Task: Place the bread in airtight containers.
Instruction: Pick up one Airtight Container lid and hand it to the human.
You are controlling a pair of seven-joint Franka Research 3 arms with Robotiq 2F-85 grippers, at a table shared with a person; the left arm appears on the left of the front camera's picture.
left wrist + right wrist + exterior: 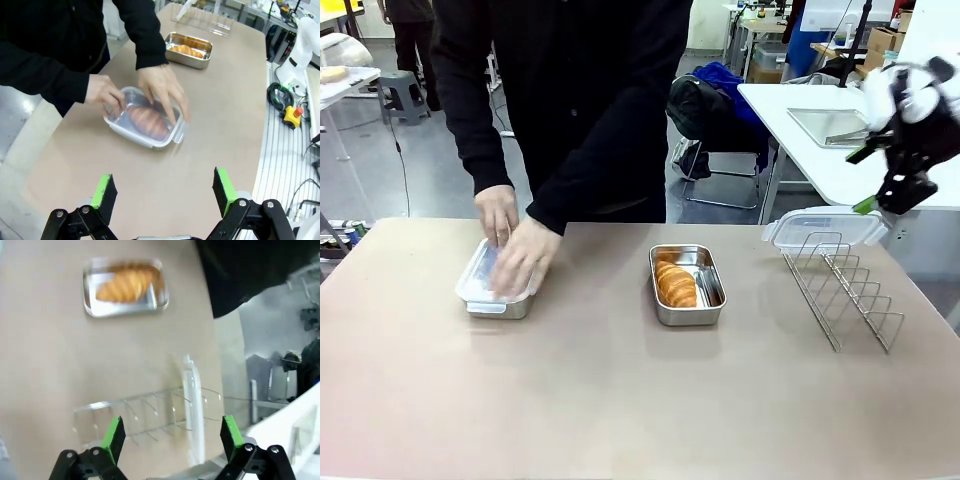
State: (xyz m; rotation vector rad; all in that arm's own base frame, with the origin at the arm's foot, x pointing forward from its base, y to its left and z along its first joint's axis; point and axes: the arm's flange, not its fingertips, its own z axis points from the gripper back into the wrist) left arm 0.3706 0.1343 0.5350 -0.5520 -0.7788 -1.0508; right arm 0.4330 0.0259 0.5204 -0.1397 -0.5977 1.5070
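- Nearest my left wrist camera are the left gripper's (165, 192) own green pads, jaws spread wide with nothing between them, hovering above bare table (210, 150).
- Ahead of those jaws, well apart, the lidded container (145, 125) holds one croissant (146, 121) under its clear lid; the person's hands (162, 90) press on that lid, so I judge the sealing is under way there.
- Farther beyond, the open container (687, 285) holds the second croissant (675, 284), uncovered.
- Both breads are in tubs, I reckon; what's left is closing this second one.
- Its likely cover, a clear lid (825, 228), rests at the far end of the wire rack (840, 285).
- My right gripper (172, 437) hangs above that rack and lid, jaws fully apart and empty, the arm raised at the table's right edge.
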